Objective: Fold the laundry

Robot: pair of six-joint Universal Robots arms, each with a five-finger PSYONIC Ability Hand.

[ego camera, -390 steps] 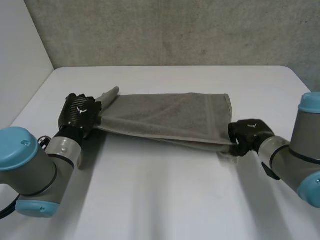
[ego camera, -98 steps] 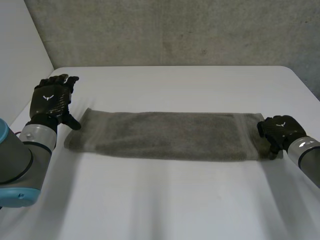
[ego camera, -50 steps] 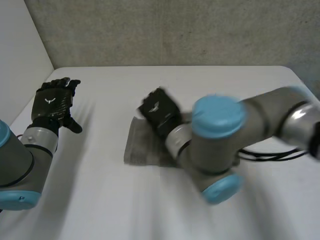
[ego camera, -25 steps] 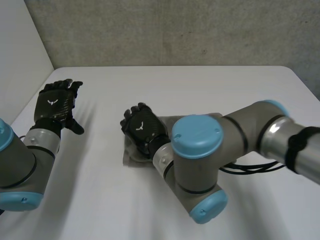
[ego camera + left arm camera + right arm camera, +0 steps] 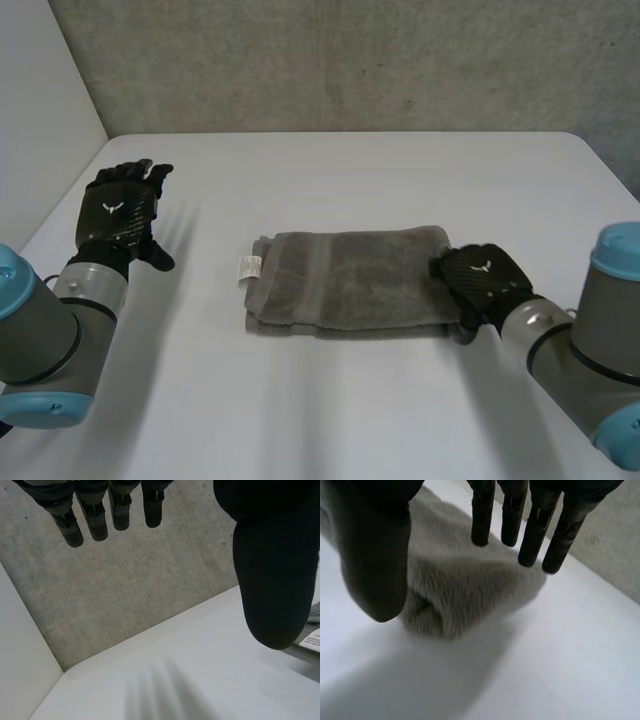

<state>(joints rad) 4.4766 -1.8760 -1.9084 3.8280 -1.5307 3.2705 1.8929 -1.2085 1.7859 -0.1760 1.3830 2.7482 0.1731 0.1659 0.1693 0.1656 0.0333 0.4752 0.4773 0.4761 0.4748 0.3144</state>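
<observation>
Head view: grey towel (image 5: 345,280) lies folded at the middle of the worktop (image 5: 350,410), with a white label (image 5: 249,267) at its end toward the left edge. Right hand (image 5: 480,283) sits at the towel's opposite end, fingers straight and spread from the thumb, gripping nothing. Left hand (image 5: 120,210) hovers near the left edge, fingers straight, empty.

Open table (image 5: 350,180) around towel (image 5: 345,280) (folded)

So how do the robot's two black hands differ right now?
The left hand is clear of the folded grey towel; the right hand is at the towel's end. The left hand points toward the grey concrete wall, the right hand toward the towel. Both are open.
</observation>
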